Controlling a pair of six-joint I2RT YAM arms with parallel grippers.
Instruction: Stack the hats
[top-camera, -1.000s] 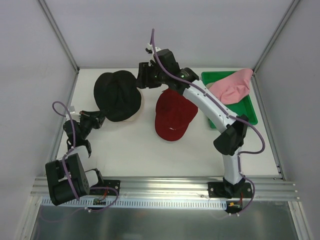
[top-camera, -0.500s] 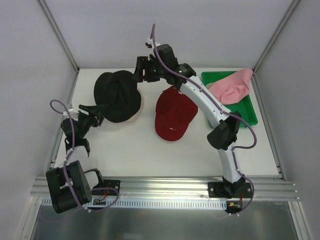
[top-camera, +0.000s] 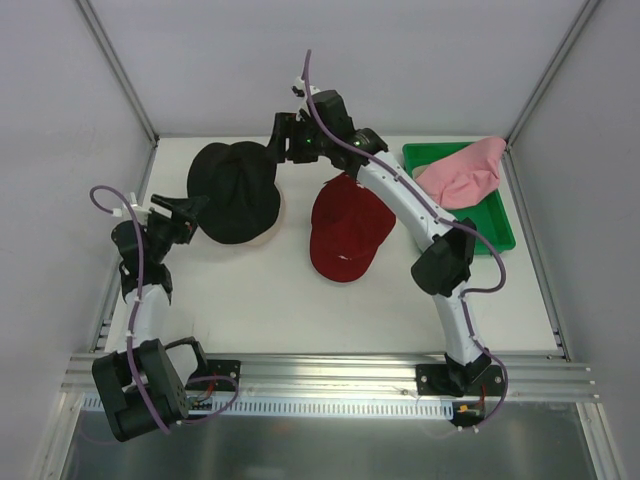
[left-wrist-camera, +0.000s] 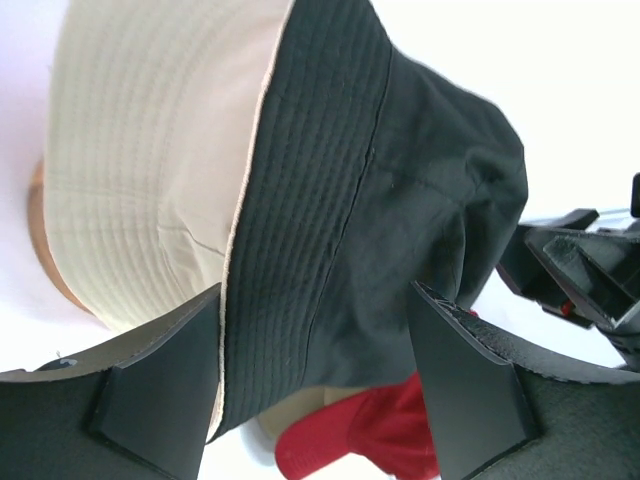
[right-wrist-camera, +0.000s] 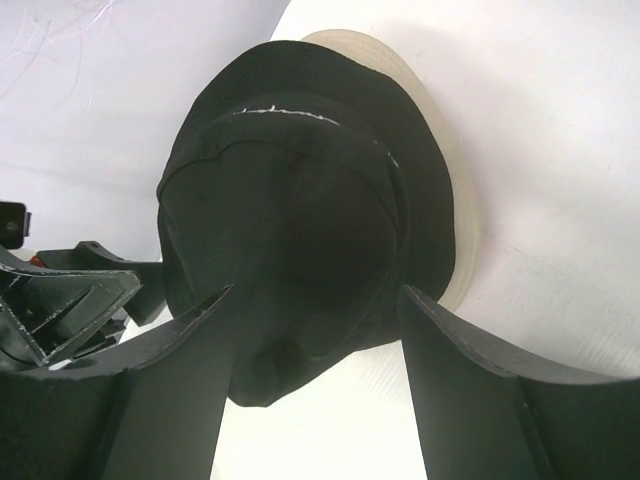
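A black hat (top-camera: 237, 190) lies on top of a cream bucket hat (top-camera: 272, 232) at the back left of the table. In the left wrist view the black hat (left-wrist-camera: 400, 200) covers most of the cream bucket hat (left-wrist-camera: 150, 150), and a tan edge (left-wrist-camera: 42, 250) shows beneath. The red cap (top-camera: 345, 235) lies alone mid-table. A pink hat (top-camera: 465, 170) rests on the green tray (top-camera: 503, 228). My left gripper (top-camera: 190, 210) is open just left of the black hat's brim, holding nothing. My right gripper (top-camera: 278, 150) hangs open over the hat's back right edge, empty.
White walls with metal frame posts close in the table on the left, back and right. The right arm's long white link (top-camera: 410, 205) reaches over the red cap's right side. Both arm bases are bolted to the rail (top-camera: 320, 375) at the near edge.
My left gripper opened, let go of the black hat's brim and drew back to the left. My right gripper widened and moved slightly off the hat toward the back.
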